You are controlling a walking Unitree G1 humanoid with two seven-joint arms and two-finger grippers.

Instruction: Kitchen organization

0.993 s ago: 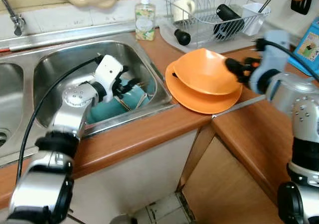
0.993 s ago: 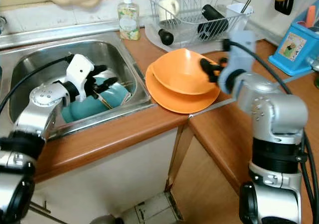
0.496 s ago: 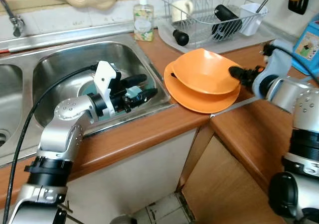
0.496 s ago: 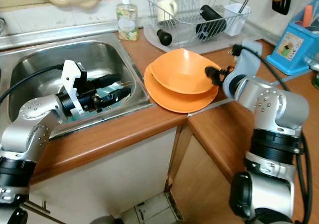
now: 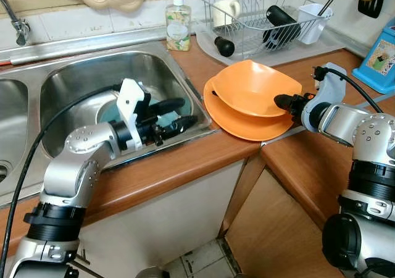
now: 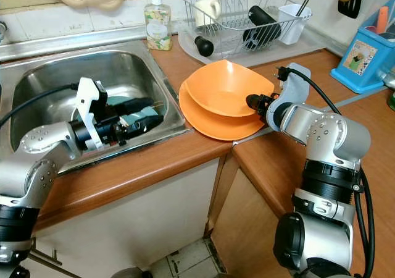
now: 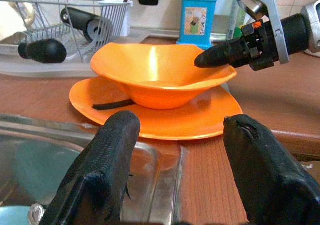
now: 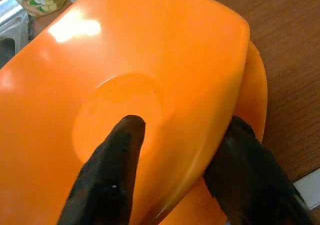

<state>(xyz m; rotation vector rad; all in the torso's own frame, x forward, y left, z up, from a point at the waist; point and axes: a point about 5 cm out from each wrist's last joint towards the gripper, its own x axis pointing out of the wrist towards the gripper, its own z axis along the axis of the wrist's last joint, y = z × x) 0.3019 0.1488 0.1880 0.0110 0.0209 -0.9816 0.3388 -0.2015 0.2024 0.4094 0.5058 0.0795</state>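
Observation:
An orange bowl (image 5: 247,89) sits tilted on an orange plate (image 5: 247,128) on the wooden counter, just right of the sink. A black utensil (image 7: 112,105) lies on the plate under the bowl. My right gripper (image 5: 279,100) is open astride the bowl's right rim, one finger (image 8: 117,160) inside and the other (image 8: 245,175) outside below it. Low over the sink basin (image 5: 80,80), my left gripper (image 5: 182,114) is open with nothing between its fingers (image 7: 105,160), and it points at the plate. Teal dishes (image 6: 139,114) lie in the basin beneath it.
A wire dish rack (image 5: 265,18) with a cup and dark items stands behind the plate. A soap bottle (image 5: 178,25) is at the sink's back corner, a blue box (image 5: 382,55) at the far right. A second basin (image 5: 9,136) and a tap (image 5: 15,18) are at left.
My left gripper has risen off the teal dishes and swung right toward the plate. My right gripper has come down and left onto the bowl's rim.

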